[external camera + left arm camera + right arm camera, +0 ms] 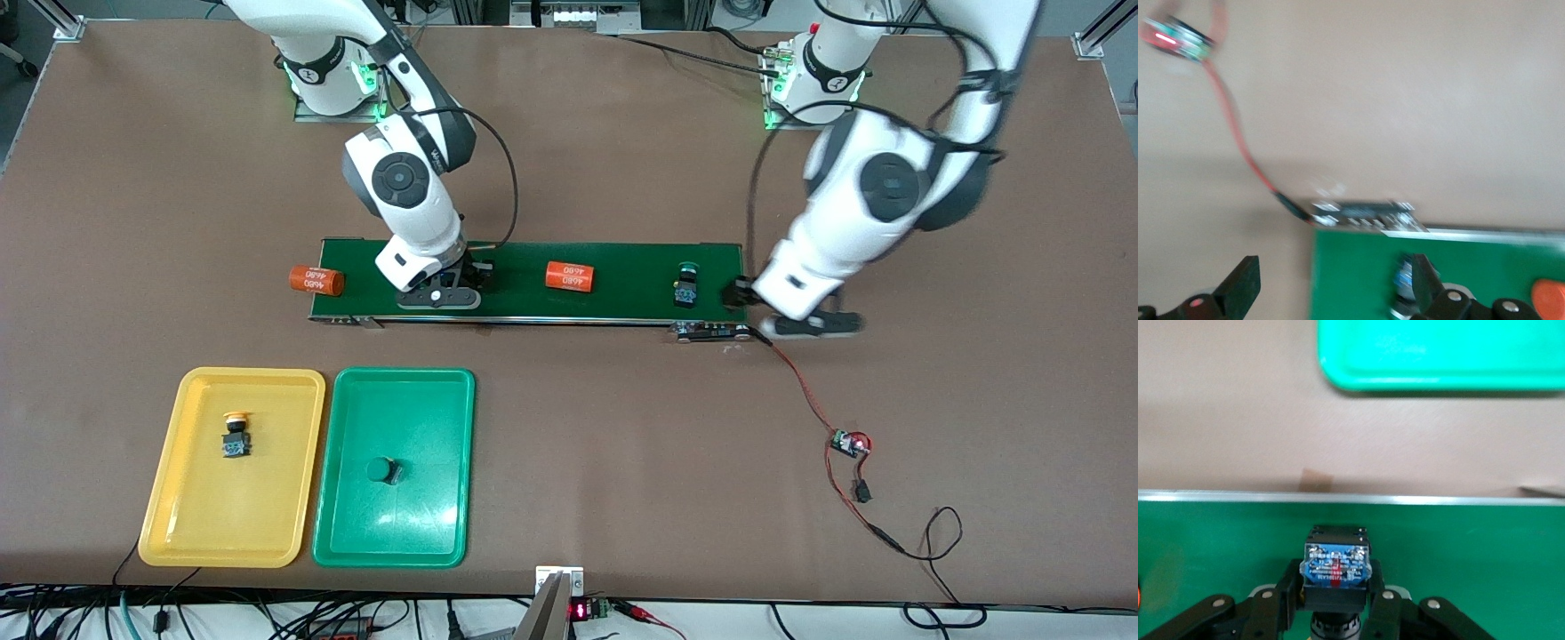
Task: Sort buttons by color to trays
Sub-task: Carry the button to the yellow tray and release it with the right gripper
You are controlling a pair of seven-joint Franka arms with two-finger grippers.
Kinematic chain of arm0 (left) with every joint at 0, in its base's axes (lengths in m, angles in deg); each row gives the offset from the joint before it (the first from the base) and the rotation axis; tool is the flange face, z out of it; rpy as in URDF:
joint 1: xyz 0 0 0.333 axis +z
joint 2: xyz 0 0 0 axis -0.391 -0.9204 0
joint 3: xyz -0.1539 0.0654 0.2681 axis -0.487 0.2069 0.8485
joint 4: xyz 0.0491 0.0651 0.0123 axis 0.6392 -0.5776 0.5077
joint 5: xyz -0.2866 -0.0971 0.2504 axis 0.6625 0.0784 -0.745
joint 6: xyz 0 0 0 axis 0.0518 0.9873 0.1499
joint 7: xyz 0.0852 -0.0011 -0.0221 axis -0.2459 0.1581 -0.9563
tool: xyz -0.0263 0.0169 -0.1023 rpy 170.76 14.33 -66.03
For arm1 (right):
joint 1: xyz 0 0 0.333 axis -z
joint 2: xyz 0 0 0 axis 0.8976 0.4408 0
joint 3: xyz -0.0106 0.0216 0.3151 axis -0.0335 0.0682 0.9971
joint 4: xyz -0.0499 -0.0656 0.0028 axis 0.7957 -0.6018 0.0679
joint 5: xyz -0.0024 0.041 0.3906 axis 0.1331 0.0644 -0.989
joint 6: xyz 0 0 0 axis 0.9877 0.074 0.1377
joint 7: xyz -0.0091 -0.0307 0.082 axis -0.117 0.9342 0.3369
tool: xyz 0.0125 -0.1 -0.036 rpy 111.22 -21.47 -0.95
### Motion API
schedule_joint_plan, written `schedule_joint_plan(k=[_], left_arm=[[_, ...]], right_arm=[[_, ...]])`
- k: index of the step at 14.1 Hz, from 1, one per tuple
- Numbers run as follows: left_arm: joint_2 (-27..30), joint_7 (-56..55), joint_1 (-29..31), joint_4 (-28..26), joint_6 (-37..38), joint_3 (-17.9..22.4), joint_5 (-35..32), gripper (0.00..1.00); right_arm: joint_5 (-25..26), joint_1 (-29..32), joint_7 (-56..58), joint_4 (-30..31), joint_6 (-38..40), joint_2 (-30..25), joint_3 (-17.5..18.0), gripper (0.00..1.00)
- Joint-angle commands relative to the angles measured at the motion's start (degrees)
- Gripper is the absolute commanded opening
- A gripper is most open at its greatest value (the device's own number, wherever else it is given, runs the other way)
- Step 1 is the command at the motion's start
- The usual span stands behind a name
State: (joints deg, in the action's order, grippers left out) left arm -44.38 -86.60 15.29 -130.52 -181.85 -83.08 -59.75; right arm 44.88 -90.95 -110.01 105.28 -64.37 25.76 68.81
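On the dark-green conveyor belt (622, 262) my right gripper (442, 289) is shut on a button (1336, 560). Its black-and-blue body sits between the fingers and its cap is hidden. My left gripper (787, 311) hangs open over the belt's end toward the left arm. A green button (685, 283) lies on the belt beside it, and one fingertip (1426, 280) partly covers this button (1403, 283). The yellow tray (178, 498) holds a yellow-capped button (236, 436). Beside it, the green tray (356, 524) holds a green button (384, 470).
One orange cylinder (569, 276) lies mid-belt; another (316, 280) lies on the belt's end toward the right arm. A red wire runs from the belt's controller (711, 332) to a small circuit board (849, 442). Both trays sit nearer the front camera than the belt.
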Motion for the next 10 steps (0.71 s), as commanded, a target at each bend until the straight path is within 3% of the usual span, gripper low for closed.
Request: schedule_joint_plan(k=[1, 3, 5, 10], left_arm=[[-0.3, 3.4, 1.4, 6.3, 6.0, 4.1, 0.4, 1.00], [-1.6, 6.1, 6.3, 7.6, 6.2, 4.3, 0.5, 1.00], [-1.5, 10.5, 7.6, 11.1, 8.0, 7.4, 0.4, 1.00], [-3.9, 14.3, 11.1, 28.4, 28.3, 8.6, 0.3, 1.00]], right_arm=[[0.9, 2.8, 6.2, -3.3, 2.9, -0.5, -2.5, 0.11], [0.9, 5.7, 8.5, -5.0, 2.9, 0.0, -3.9, 0.11], [0.9, 10.8, 14.3, -7.4, 2.9, 1.1, -4.1, 0.11], [-0.1, 22.3, 27.9, -17.7, 3.6, 8.2, -4.0, 0.11]])
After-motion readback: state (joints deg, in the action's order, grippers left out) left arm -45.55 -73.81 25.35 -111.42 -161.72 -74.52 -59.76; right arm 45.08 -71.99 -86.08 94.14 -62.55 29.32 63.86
